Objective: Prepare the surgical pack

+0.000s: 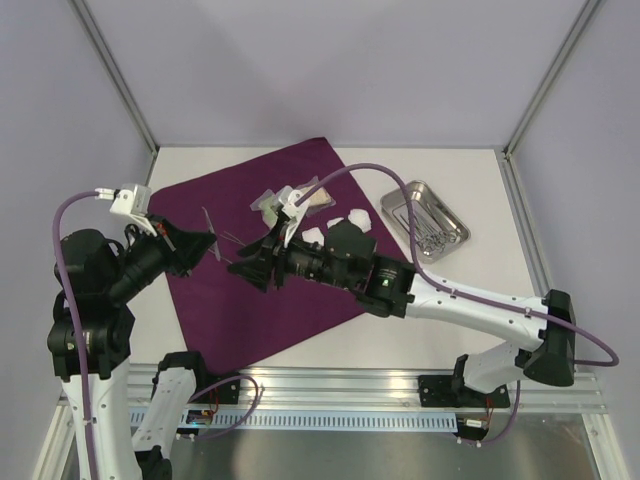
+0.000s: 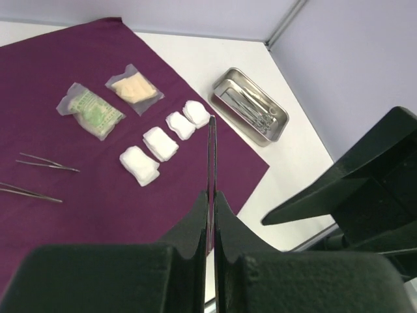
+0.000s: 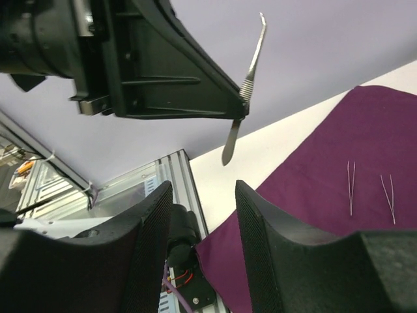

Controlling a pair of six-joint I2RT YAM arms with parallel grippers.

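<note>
Hand-over in mid-air: the left gripper (image 2: 211, 212), clamped on a slim steel instrument (image 3: 251, 73), holds it above the left side of the purple cloth (image 1: 300, 300), while the right gripper (image 3: 202, 195) faces it, jaws apart. The right jaws should probably close squarely on the instrument's free lower end before the left lets go. It can then be laid beside the tweezers (image 2: 45, 163) on the cloth.

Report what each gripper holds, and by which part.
Left gripper pinches a thin steel instrument at its ribbed midsection, both ends free. Right gripper is open and holds nothing.
</note>
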